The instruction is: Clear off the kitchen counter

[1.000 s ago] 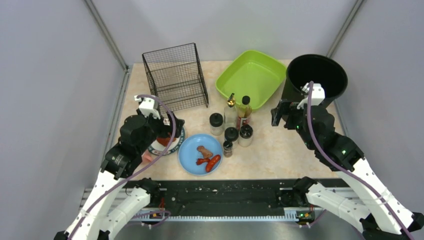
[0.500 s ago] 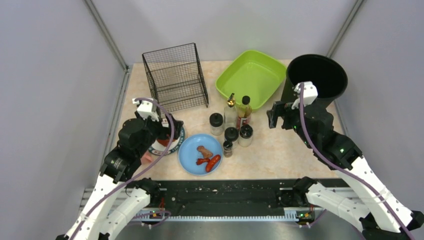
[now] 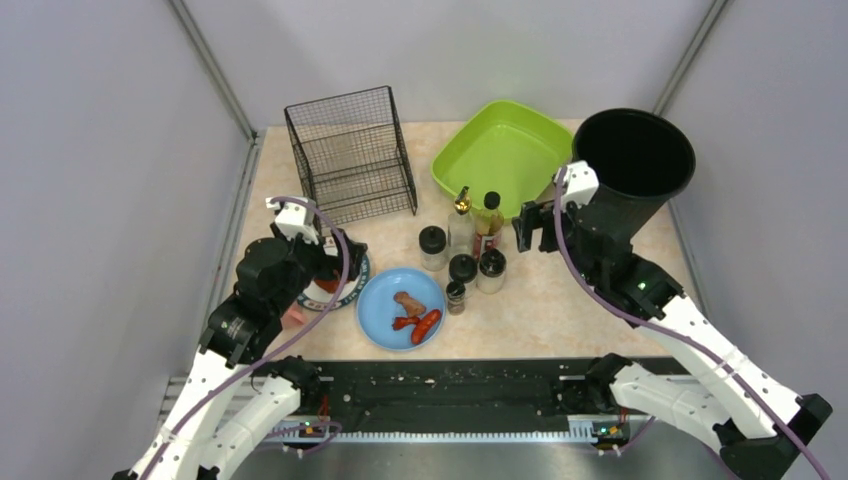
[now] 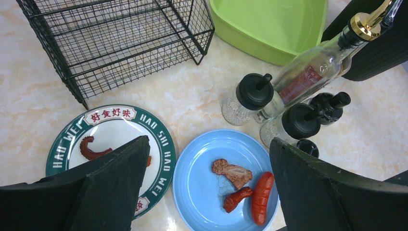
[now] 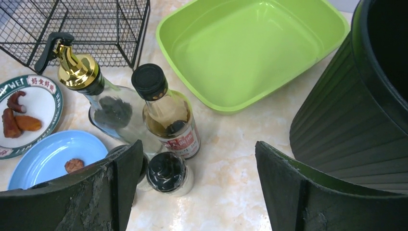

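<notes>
Kitchen counter (image 3: 560, 300) holds two plates (image 3: 380, 293).

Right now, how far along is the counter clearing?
Done: nothing visibly; the green basin and wire rack are empty. In hand: nothing; the left gripper hangs open above the patterned plate and blue plate, the right gripper open above the bottles. Left: both plates, with their food, and the bottles all sit on the kitchen counter.

1. I work over a beige marbled desk (image 3: 570, 300).
2. On it, a wire rack (image 3: 350, 160) stands at 11 o'clock, a green basin (image 3: 500, 155) at 12 and a black bin (image 3: 645, 205) at 2.
3. Bottles and shakers (image 3: 487, 225) cluster at centre.
4. A blue plate (image 3: 378, 300) lies at 7, just beside a green-rimmed plate (image 4: 110, 114) at 8.
</notes>
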You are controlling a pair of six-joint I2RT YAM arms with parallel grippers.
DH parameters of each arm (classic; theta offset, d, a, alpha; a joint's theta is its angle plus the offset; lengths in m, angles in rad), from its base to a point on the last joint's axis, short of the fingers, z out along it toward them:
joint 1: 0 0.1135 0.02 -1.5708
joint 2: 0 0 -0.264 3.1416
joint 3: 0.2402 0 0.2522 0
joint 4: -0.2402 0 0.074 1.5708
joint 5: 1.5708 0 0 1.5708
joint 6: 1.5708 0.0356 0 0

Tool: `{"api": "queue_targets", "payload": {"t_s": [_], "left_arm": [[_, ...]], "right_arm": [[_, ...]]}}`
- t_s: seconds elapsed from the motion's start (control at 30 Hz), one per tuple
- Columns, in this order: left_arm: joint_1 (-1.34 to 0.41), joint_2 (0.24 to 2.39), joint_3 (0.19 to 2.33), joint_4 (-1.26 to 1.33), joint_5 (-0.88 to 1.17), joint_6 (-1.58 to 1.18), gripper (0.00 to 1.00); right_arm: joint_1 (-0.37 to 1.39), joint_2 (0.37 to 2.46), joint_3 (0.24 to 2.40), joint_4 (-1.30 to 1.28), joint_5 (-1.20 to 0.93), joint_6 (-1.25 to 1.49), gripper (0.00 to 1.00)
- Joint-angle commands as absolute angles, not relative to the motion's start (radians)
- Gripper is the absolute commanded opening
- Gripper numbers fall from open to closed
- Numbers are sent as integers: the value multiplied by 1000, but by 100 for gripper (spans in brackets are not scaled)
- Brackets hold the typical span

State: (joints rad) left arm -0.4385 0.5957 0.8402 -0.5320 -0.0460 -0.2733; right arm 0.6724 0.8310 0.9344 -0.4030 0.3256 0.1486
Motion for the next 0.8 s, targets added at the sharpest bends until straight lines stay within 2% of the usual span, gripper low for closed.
{"api": "queue_targets", "payload": {"t_s": [0.0,0.77], "left_arm": [[-438,599,834,-507,-48,-258,98],[-437,541,824,-500,-104,-254,97]], "right_arm": [[683,860,927,-271,299,139,84],[683,983,779,35,203,117,76]]}}
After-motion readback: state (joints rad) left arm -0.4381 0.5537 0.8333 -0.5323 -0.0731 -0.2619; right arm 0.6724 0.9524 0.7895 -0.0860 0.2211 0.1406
